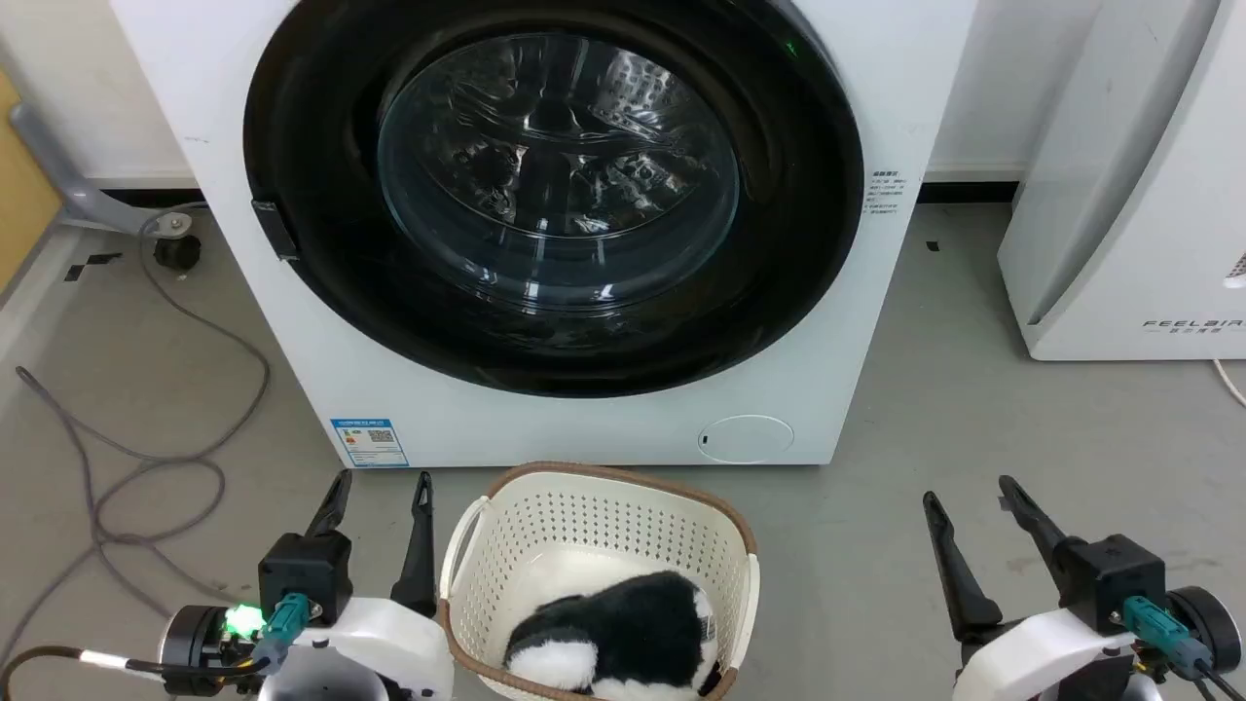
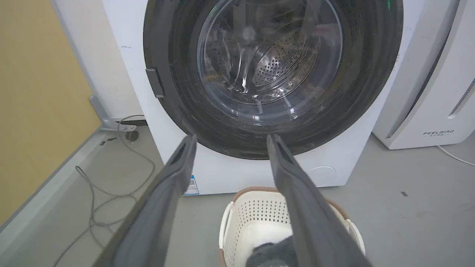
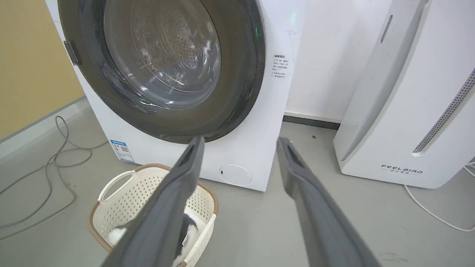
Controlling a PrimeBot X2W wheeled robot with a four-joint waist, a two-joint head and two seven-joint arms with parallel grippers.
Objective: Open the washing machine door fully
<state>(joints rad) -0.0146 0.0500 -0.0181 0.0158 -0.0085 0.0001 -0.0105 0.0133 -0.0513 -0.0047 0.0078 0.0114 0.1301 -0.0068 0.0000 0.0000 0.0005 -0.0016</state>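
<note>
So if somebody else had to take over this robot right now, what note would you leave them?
Left gripper: open, empty, low in front of the machine. Right gripper: open, empty too.
Washing machine door: shut against the washing machine, nothing touching it.
Basket holding a black-and-white plush toy stands on the floor before the machine, between the grippers.
Done: nothing. Left: reach the door and swing it fully open, minding the basket.
</note>
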